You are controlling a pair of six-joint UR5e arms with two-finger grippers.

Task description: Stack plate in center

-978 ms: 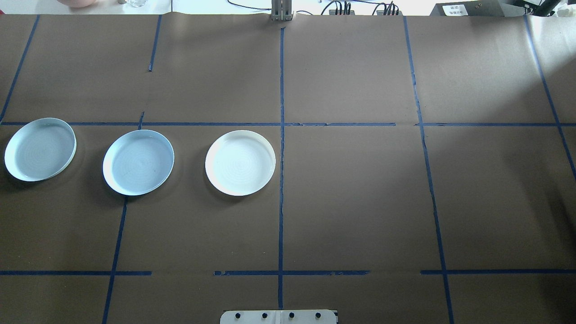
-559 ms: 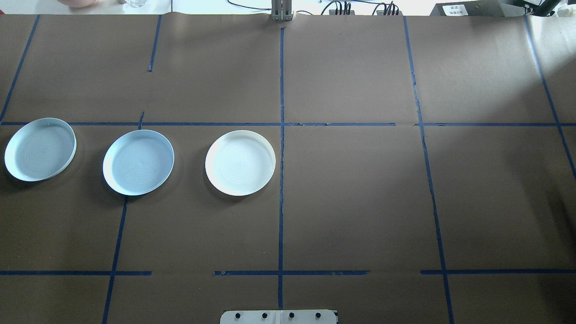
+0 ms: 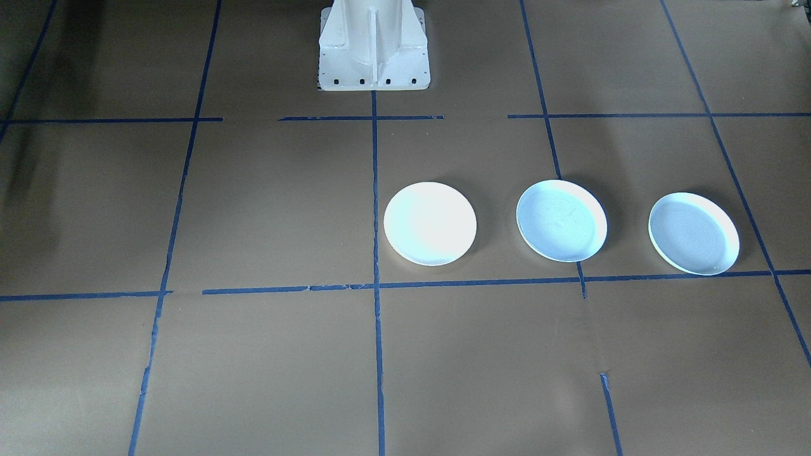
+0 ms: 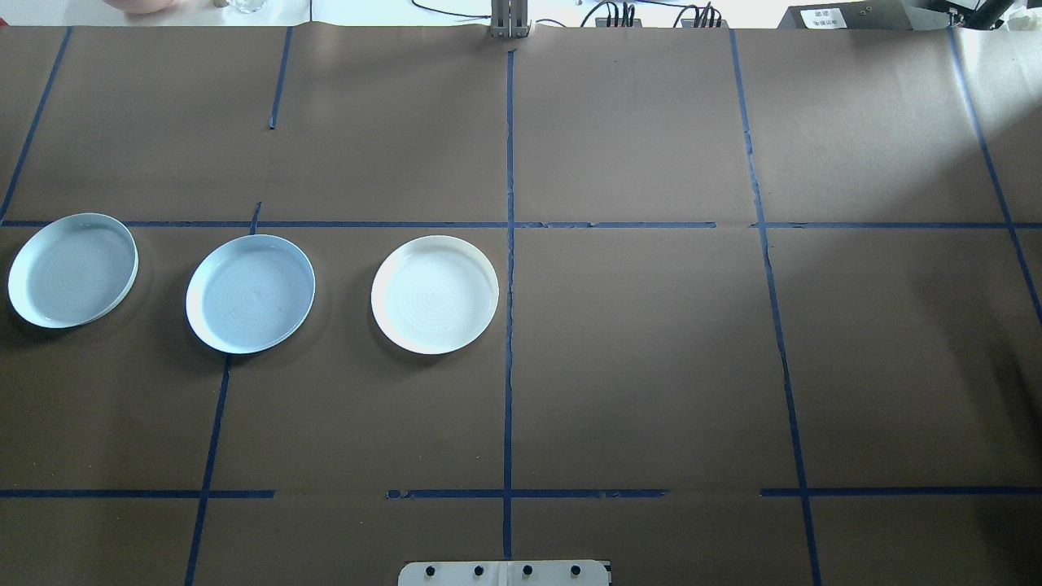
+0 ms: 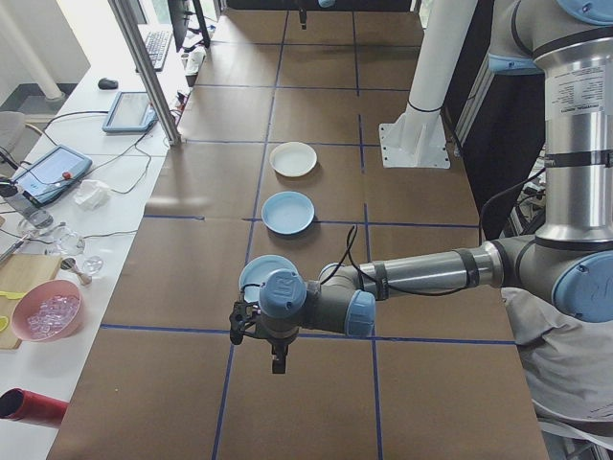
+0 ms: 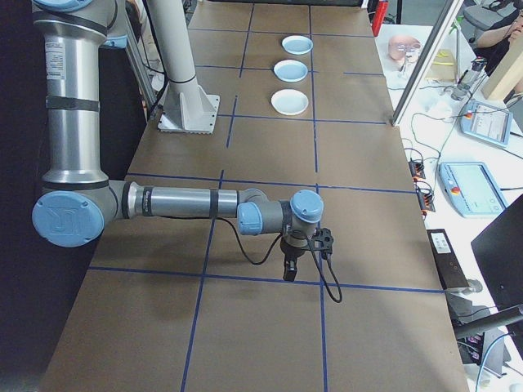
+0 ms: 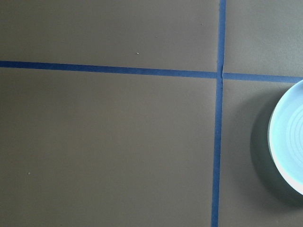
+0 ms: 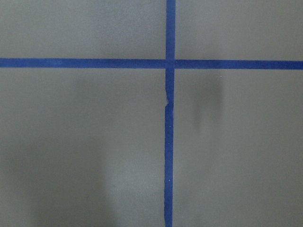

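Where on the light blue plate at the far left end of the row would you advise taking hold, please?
Probably by its raised rim. The plate lies flat on the table, so only the upright rim offers anything to pinch. Come from above, one finger inside and one outside. The outer edge, away from the middle blue plate, looks best, since nothing stands on that side.

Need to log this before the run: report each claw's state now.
Left claw: seen only from the side camera, cannot tell; nothing visibly held.
Right claw: seen only from the side camera, cannot tell; nothing visibly held.
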